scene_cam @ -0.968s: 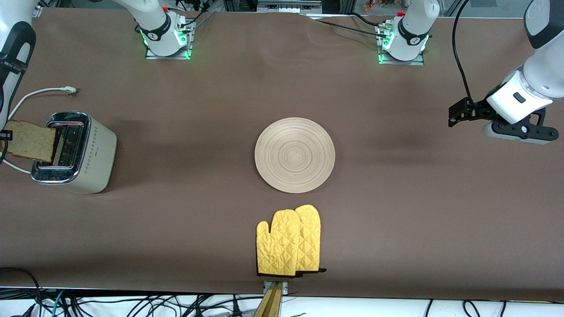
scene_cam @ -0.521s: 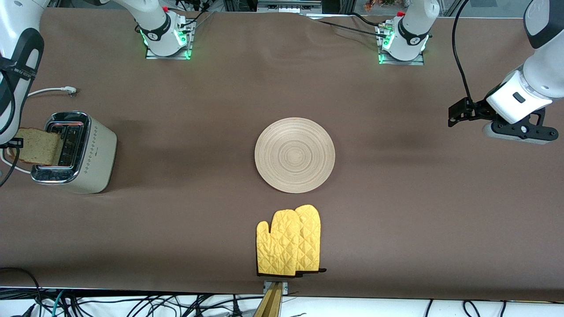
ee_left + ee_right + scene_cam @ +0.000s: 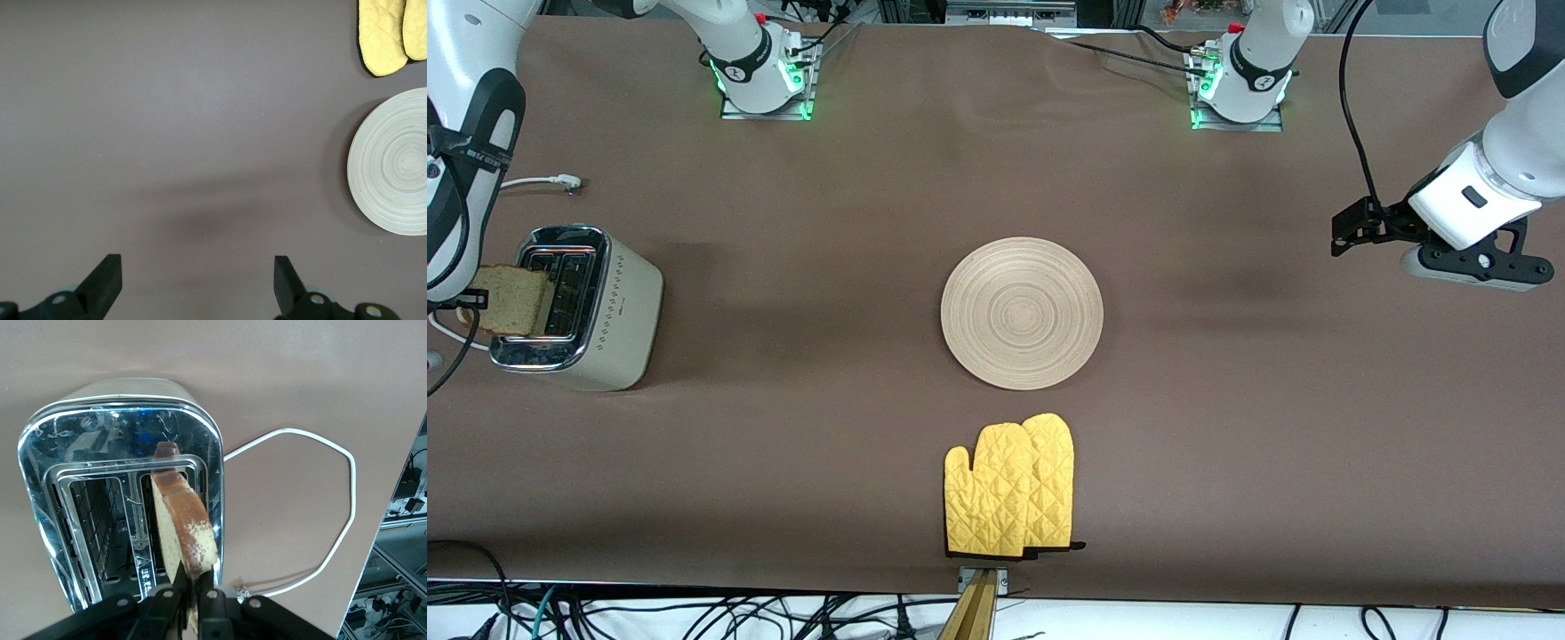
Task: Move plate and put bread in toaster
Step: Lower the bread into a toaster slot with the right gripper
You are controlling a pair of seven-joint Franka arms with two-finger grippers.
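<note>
The cream toaster (image 3: 609, 311) stands at the right arm's end of the table. My right gripper (image 3: 467, 302) is over it, shut on the top edge of the bread (image 3: 514, 298). In the right wrist view the gripper (image 3: 193, 590) pinches the crust. The bread (image 3: 183, 520) stands on edge with its lower end in one slot of the toaster's chrome top (image 3: 120, 427). The other slot is empty. The wooden plate (image 3: 1021, 312) lies flat at the table's middle and also shows in the left wrist view (image 3: 393, 163). My left gripper (image 3: 1472, 265) waits open and empty (image 3: 197, 280) over bare cloth at the left arm's end.
A yellow oven mitt (image 3: 1009, 487) lies nearer to the front camera than the plate; it also shows in the left wrist view (image 3: 390, 33). The toaster's white cord (image 3: 534, 182) loops on the cloth beside the toaster (image 3: 333, 520).
My right gripper has come down over the toaster with the bread, whose lower end has sunk toward the slot. The left arm and the plate have not moved.
</note>
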